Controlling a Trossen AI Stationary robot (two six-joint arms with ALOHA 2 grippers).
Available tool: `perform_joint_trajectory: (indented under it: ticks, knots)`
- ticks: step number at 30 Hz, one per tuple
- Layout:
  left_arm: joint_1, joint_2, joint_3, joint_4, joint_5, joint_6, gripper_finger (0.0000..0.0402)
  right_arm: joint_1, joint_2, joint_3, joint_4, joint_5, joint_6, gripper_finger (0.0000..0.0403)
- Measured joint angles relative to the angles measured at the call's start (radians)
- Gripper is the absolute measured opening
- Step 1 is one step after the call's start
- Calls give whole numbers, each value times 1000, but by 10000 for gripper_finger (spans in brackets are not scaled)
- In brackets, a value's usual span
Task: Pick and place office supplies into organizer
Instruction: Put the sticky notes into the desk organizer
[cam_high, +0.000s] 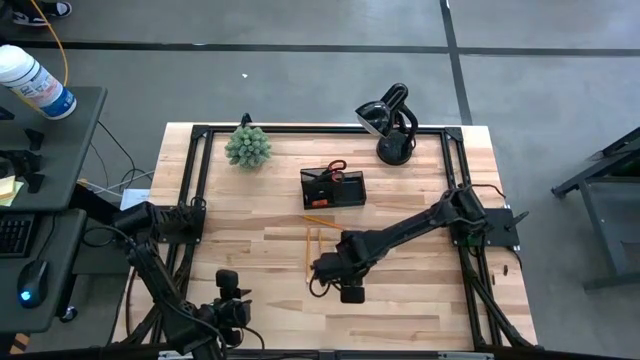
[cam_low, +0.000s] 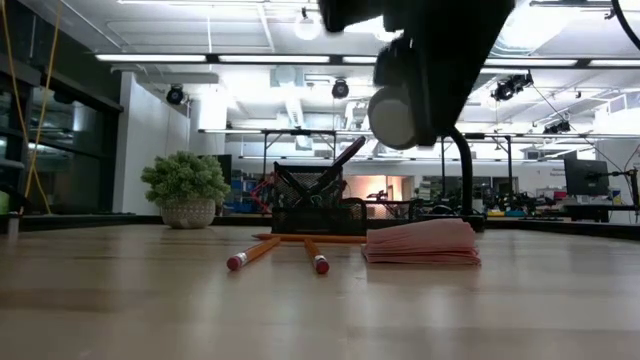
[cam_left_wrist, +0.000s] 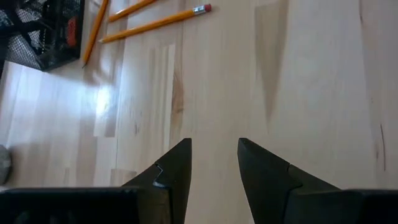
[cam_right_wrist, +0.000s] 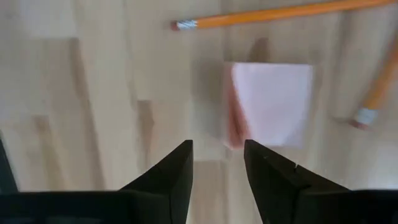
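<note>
The right gripper (cam_right_wrist: 217, 163), fingers parted and empty, is hovering over the pad (cam_right_wrist: 271, 103); it should be centring before descending, organizer (cam_high: 334, 190) at twelve o'clock.

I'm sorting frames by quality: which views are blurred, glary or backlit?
Right wrist view: the sticky-note pad and pencils look soft, as if motion-blurred. Left wrist view: sharp, with a pale glare patch on the table. Low view: bright ceiling lights leave the arm a dark silhouette. High view: evenly lit.
</note>
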Motion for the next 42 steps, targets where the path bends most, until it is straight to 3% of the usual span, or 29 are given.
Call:
perform_joint_trajectory:
  ticks: [9,15,22,29,42]
  knots:
    - [0,0,-44,5,15,-21,120,-39,0,-121,140,-101,-52,138]
    - [0,0,-48,8,6,-43,120,-45,1,-160,201,-87,-89,138]
    - [0,0,-48,7,4,-45,120,-70,1,-161,203,-45,-180,138]
    - [0,0,-47,6,4,-50,120,-104,24,-160,191,-141,-226,138]
    - [0,0,-47,3,4,-69,120,-92,83,-160,196,-138,-235,138]
